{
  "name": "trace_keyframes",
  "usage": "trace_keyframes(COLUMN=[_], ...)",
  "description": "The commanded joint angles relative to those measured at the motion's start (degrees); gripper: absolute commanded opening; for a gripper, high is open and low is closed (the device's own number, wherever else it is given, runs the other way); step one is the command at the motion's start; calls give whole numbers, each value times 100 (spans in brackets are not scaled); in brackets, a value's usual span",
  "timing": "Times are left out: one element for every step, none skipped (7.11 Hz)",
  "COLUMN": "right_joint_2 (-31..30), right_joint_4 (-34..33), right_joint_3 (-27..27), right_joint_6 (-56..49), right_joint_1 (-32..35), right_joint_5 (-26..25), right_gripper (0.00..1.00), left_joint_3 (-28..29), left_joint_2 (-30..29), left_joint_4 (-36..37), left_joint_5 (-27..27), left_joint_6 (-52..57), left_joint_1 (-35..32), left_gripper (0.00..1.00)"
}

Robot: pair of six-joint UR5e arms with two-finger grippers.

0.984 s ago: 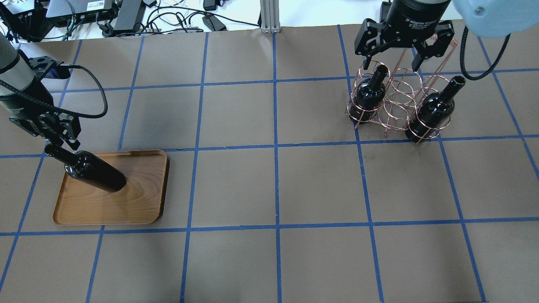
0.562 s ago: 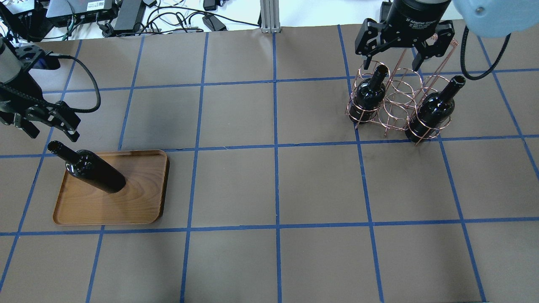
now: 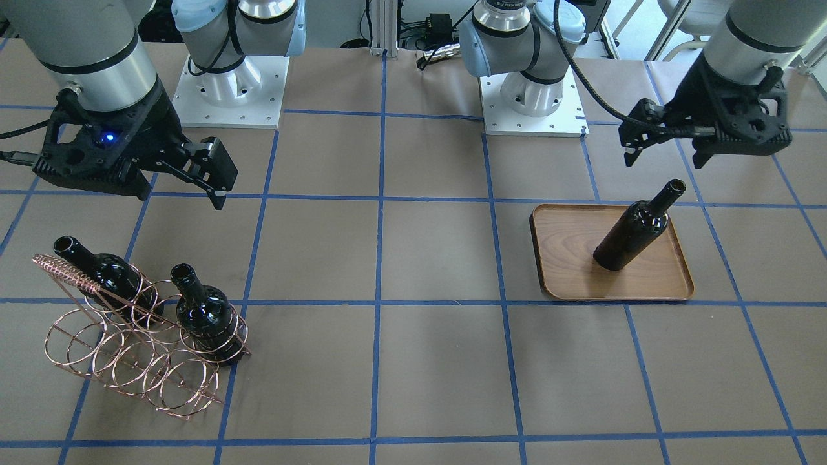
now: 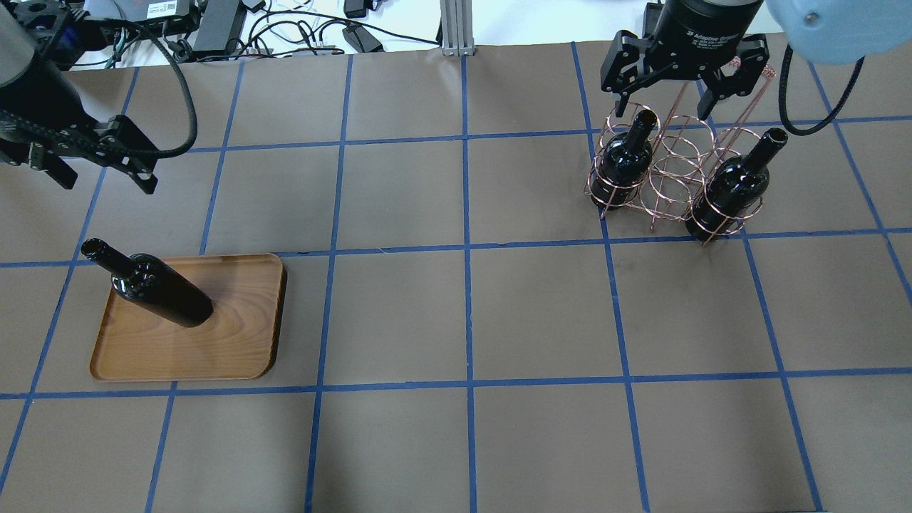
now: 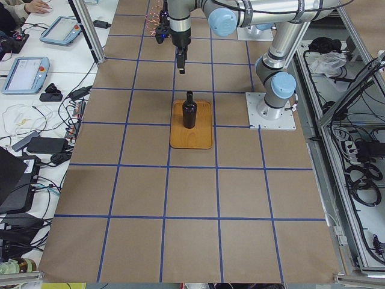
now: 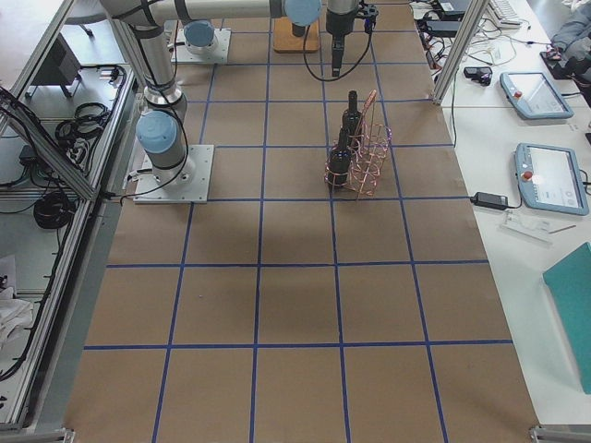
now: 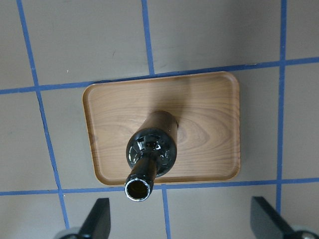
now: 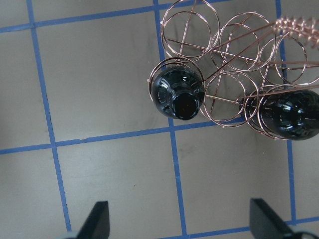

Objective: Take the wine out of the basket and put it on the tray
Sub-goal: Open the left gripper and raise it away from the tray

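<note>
One black wine bottle (image 4: 160, 288) stands upright on the brown wooden tray (image 4: 235, 342), free of any gripper. It also shows in the front view (image 3: 633, 229) and the left wrist view (image 7: 152, 149). My left gripper (image 4: 100, 178) is open and empty, raised well above and beyond the bottle's neck. The copper wire basket (image 4: 673, 171) holds two more black bottles, one (image 4: 627, 153) at its left end and one (image 4: 734, 182) at its right end. My right gripper (image 4: 662, 108) is open and empty, hovering above the basket's far side by the left bottle's neck (image 8: 182, 104).
The brown paper table (image 4: 463, 320) is marked with a blue tape grid. Cables and power bricks (image 4: 214, 28) lie past the far edge, with a metal post (image 4: 452, 28) at the middle. The two robot bases (image 3: 226, 84) stand on the near side.
My left gripper has drawn up and away from the bottle's neck, toward the table's far edge. The bottle stays standing on the tray. The right arm and the basket have not moved.
</note>
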Motion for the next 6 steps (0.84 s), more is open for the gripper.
trace_keyframes(right_joint_2=[0,0,0,0,0,0], right_joint_4=[-4,-39,-66,-66,-66,-66], right_joint_3=[0,0,0,0,-8,0], right_joint_6=[-15,-15,-15,-15,-15,-15], right_joint_1=[0,0,0,0,0,0], right_joint_5=[0,0,0,0,0,0], right_gripper=[100,100,100,100,100,100], left_joint_3=[12,12,12,-6,-6,-41], left_joint_2=[77,95,69,121,121,121], left_joint_4=[26,35,35,26,35,35], left_joint_5=[-137,-162,-145,-119,-162,-163], left_joint_6=[-843,-871,-949,-1063,-1056,-1056], left_joint_1=[-780,-949,-1029,-1047,-1056,-1056], left_gripper=[100,100,100,100,100,100])
